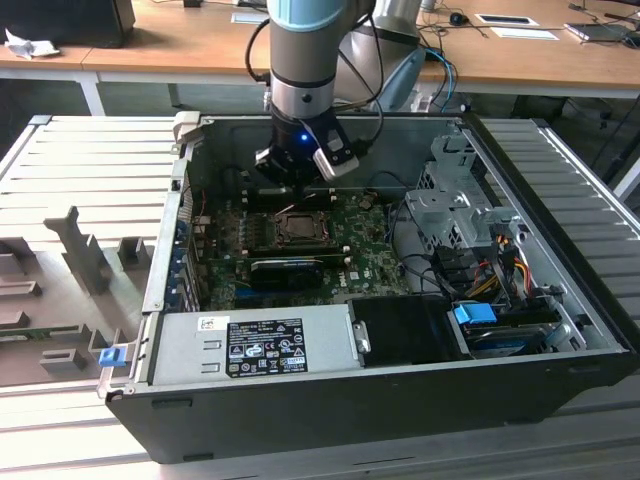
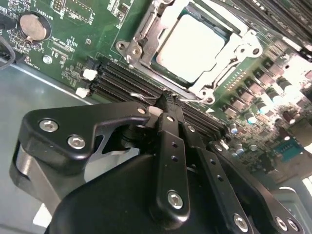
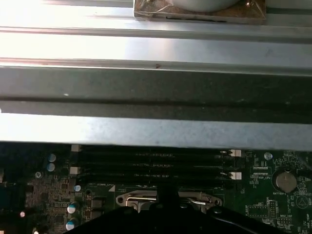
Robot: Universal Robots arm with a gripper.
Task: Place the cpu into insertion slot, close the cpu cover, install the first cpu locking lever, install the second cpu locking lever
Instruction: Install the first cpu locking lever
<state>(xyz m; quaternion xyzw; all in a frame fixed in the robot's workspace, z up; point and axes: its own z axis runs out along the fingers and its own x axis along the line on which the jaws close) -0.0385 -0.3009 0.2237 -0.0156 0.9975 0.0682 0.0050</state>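
The exterior view looks down from high up over the open black computer case (image 1: pixel 380 400), taking in the whole green motherboard (image 1: pixel 370 265). Both wrist views sit close above that board, sharing the black memory slots (image 2: pixel 126 80) (image 3: pixel 151 163) beside the silver-framed processor socket (image 2: pixel 190 46).

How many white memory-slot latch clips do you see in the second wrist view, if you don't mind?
2: one white clip and a second beside it, both at the ends of the black memory slots near the case wall. Others may be hidden behind the gripper.

Dim case interior; overexposed metal glare
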